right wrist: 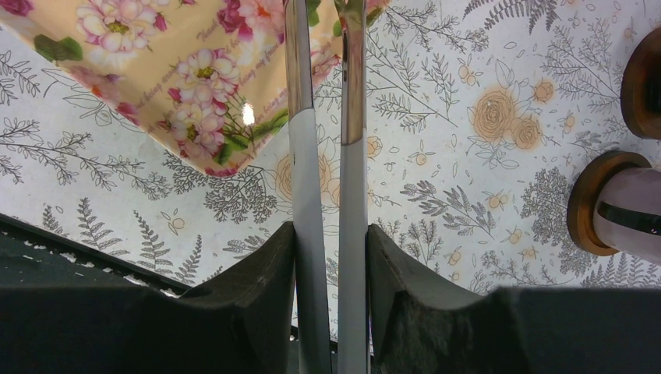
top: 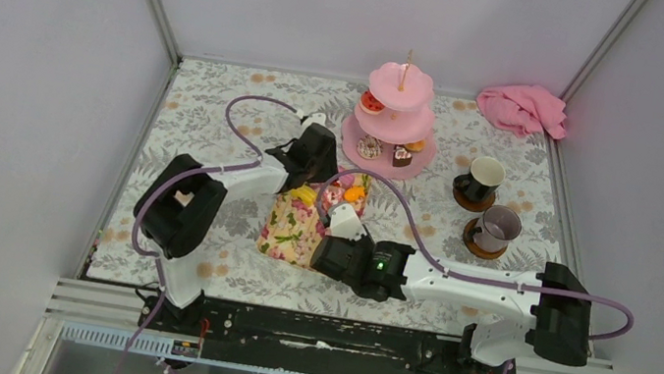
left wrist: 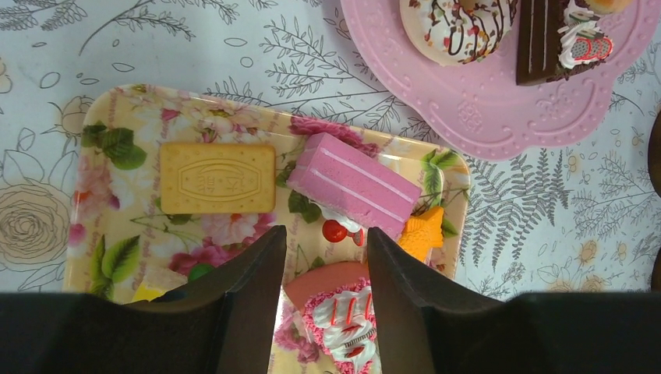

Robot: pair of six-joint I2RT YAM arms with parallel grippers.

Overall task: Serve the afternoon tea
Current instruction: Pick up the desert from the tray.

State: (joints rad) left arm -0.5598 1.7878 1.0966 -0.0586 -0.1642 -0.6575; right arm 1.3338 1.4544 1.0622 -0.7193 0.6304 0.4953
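Left wrist view shows you the left gripper (left wrist: 326,238) part-way open, its jaws flanking a red iced cake (left wrist: 339,312) on the floral tray (left wrist: 117,226); you cannot tell whether they press it. A pink cake slice (left wrist: 355,183) lies just ahead of the jaws. The right gripper (right wrist: 331,230) is clamped on metal tongs (right wrist: 302,156).

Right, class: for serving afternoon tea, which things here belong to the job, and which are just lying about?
Job: toy cakes, floral tray, pink three-tier stand, black mug, grey mug, metal tongs in the right pincer.
Lying about: pink cloth.
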